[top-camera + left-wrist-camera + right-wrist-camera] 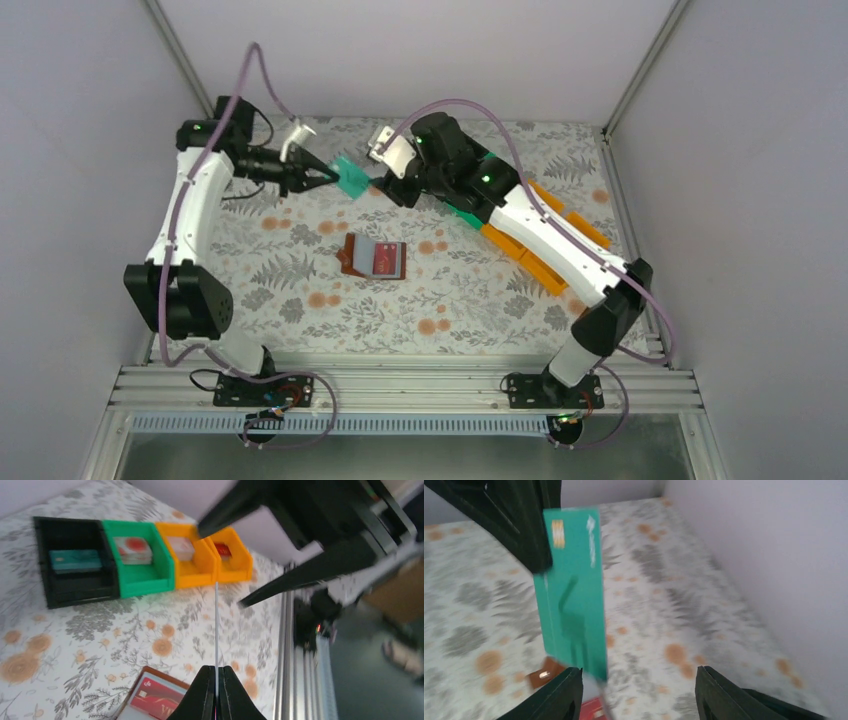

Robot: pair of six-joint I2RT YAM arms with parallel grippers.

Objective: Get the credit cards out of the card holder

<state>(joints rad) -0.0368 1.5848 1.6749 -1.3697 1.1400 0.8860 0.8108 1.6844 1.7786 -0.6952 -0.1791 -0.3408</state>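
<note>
A teal credit card point(352, 177) hangs in the air above the far part of the table, and my left gripper point(322, 178) is shut on its left end. In the left wrist view the card point(216, 625) shows edge-on, clamped between the shut fingers of the left gripper point(216, 670). My right gripper point(383, 184) is at the card's other end with its jaws open; the card point(571, 590) stands beside the right gripper's point(639, 676) left finger, unclamped. The brown card holder point(375, 258) lies open mid-table with a red credit card point(152, 702) in it.
A row of bins stands at the right: black point(75, 587), green point(145, 582) and two orange point(200, 570), each with a card or small item inside. In the top view the right arm covers most of the orange bins point(545, 265). Grey walls enclose the table.
</note>
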